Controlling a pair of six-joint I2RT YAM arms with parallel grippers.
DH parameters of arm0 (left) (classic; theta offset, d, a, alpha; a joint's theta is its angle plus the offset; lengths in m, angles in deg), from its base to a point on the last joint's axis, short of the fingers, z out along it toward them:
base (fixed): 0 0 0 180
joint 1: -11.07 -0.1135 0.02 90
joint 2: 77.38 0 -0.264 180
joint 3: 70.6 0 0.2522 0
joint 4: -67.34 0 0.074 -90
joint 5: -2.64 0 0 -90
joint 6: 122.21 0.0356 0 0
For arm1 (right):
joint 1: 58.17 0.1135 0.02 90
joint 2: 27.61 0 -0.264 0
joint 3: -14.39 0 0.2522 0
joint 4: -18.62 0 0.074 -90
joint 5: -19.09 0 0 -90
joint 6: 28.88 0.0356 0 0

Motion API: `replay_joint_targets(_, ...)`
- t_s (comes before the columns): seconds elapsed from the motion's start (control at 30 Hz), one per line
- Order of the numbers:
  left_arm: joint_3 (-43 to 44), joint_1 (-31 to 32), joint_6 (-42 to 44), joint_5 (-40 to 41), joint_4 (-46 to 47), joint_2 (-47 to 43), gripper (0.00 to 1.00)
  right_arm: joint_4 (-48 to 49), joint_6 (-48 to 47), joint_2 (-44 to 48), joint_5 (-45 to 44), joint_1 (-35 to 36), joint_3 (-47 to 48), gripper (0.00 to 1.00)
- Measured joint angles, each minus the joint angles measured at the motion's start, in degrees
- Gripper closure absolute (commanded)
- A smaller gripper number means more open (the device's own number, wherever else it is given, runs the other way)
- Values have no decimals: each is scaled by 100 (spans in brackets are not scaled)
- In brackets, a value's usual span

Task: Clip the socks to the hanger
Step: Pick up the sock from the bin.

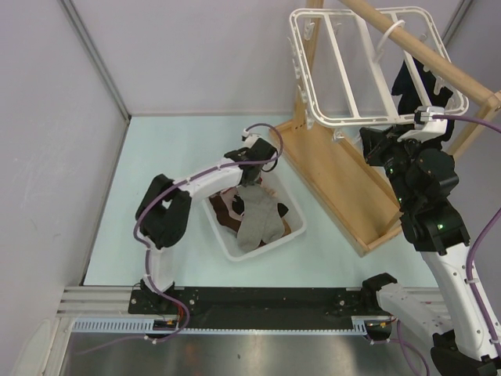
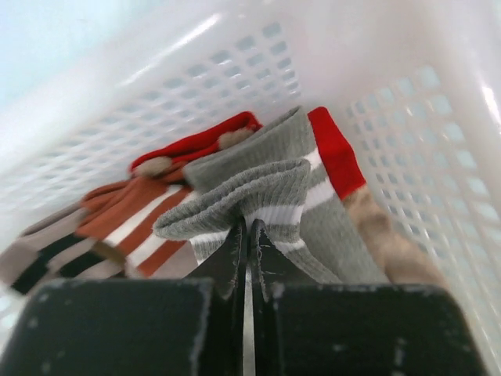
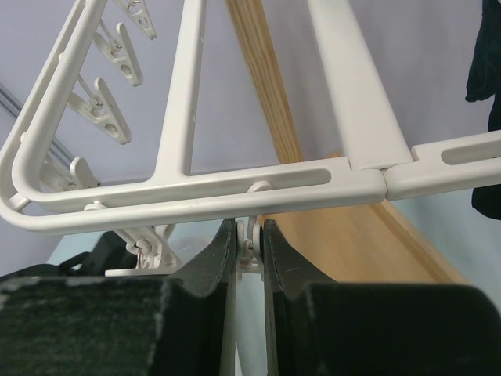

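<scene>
My left gripper point(image 1: 249, 178) is shut on the cuff of a grey sock point(image 1: 257, 219) with white stripes, holding it over the white slotted basket point(image 1: 227, 243). More socks lie in the basket: a brown-and-white striped one point(image 2: 133, 219) and a beige one point(image 2: 391, 243). The white hanger point(image 1: 344, 63) hangs from the wooden pole at the upper right. My right gripper point(image 3: 250, 235) is shut on a small white clip point(image 3: 252, 243) under the hanger's near bar point(image 3: 235, 192). A black sock point(image 1: 415, 86) hangs at the hanger's right side.
The wooden rack point(image 1: 337, 180) with its sloping base board stands between the basket and my right arm. Its pole point(image 1: 423, 55) crosses the upper right. Other clips point(image 3: 102, 110) dangle along the hanger's left bar. Grey walls close in the left and back.
</scene>
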Motion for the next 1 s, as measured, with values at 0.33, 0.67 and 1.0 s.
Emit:
replay_joint_targets(0.33, -1257, -13, 667, -264, 909, -2304, 100, 0, 2, 0, 39, -24, 0, 90)
replay_joint_targets(0.67, -3053, 120, 1932, -1797, 2907, -4704, 100, 0, 20, 11, 105, -55, 0, 90)
replay_joint_targets(1.0, -3084, 1325, 3215, -2966, 4498, -5045, 100, 24, 46, 66, 195, -55, 0, 90)
